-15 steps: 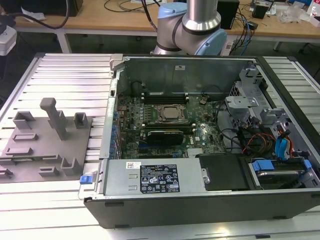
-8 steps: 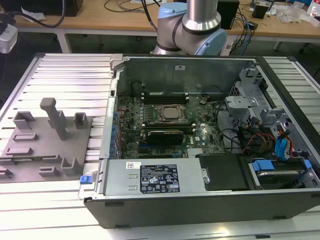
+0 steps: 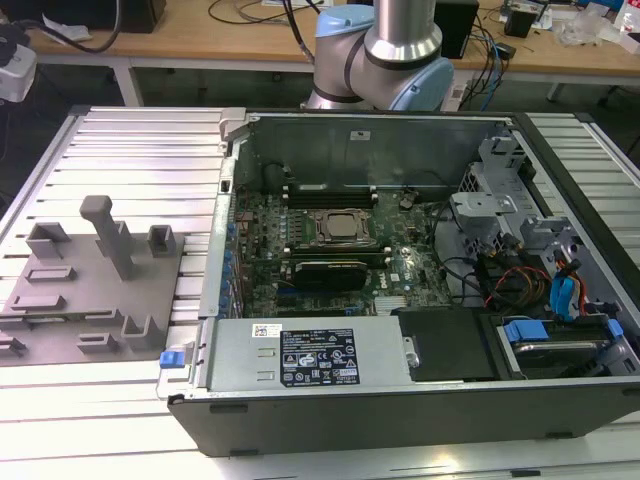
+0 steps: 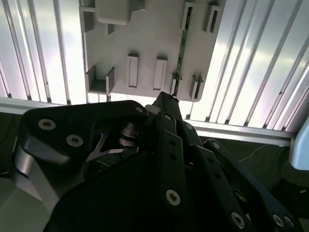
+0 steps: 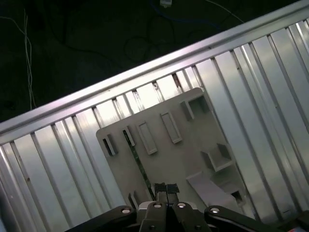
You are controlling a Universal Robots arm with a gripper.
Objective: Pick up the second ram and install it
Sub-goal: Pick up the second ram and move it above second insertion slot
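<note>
- Directly beneath the gripper (image 5: 166,188), the second ram (image 5: 139,162) stands on edge in a slot of the grey tray (image 5: 193,140). One end lies just under the fingertips (the other runs away towards the tray's edge).
- The fingers are pressed together with nothing between them, and they look well above the board.
- A clean pick, I judge, needs them spread, squared across the strip's thin faces near its middle, and lowered straight.
- Moulded blocks (image 5: 171,127) stand close beside the strip, but above the tray there is open room.
</note>
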